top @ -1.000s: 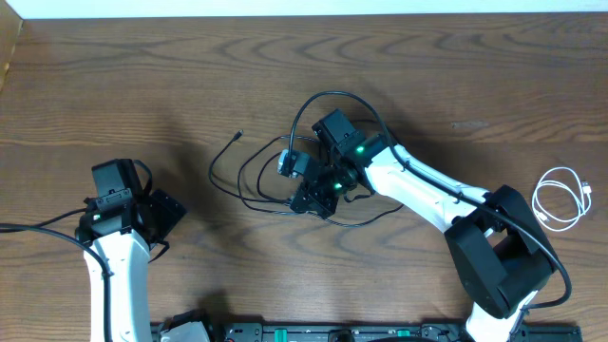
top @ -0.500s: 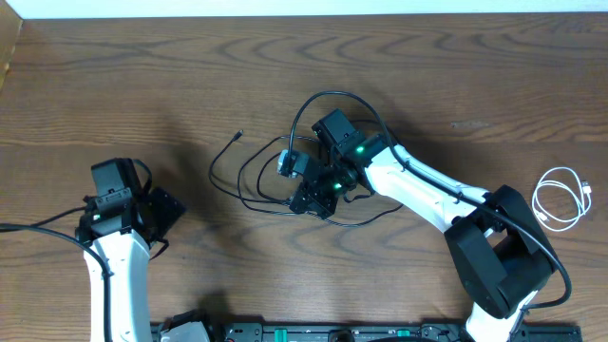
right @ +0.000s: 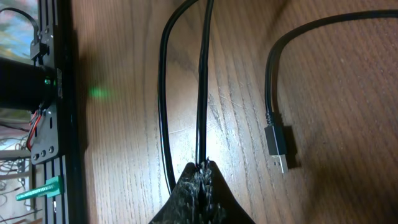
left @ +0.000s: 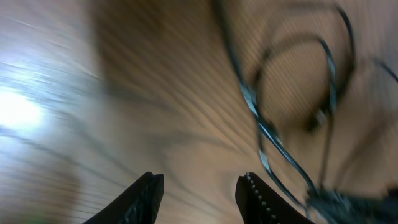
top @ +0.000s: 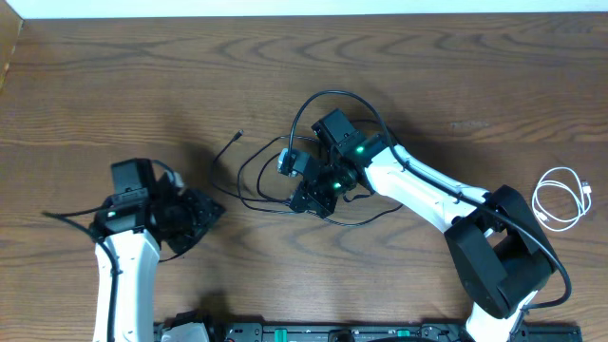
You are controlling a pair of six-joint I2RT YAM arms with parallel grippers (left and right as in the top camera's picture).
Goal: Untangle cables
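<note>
A tangle of thin black cables [top: 258, 177] lies at mid-table, one small plug end [top: 237, 136] pointing up-right. My right gripper [top: 302, 201] sits in the tangle's right side. In the right wrist view the right gripper [right: 203, 167] is shut on one black cable [right: 202, 81]; a second strand [right: 163, 93] runs beside it and a USB plug [right: 276, 140] lies to the right. My left gripper [top: 211, 211] is left of the tangle. Its view is blurred: the left gripper [left: 200, 183] is open over bare wood, with black cables [left: 261, 124] ahead. A coiled white cable [top: 560, 198] lies far right.
A black frame rail [top: 332, 332] with electronics runs along the table's near edge, and the rail [right: 53, 93] also shows in the right wrist view. The right arm's white links [top: 427, 195] stretch across the right half. A white strip [top: 304, 8] marks the far edge.
The left arm has swung to the right, bringing its gripper closer to the black tangle. The right arm and the cables have not moved.
</note>
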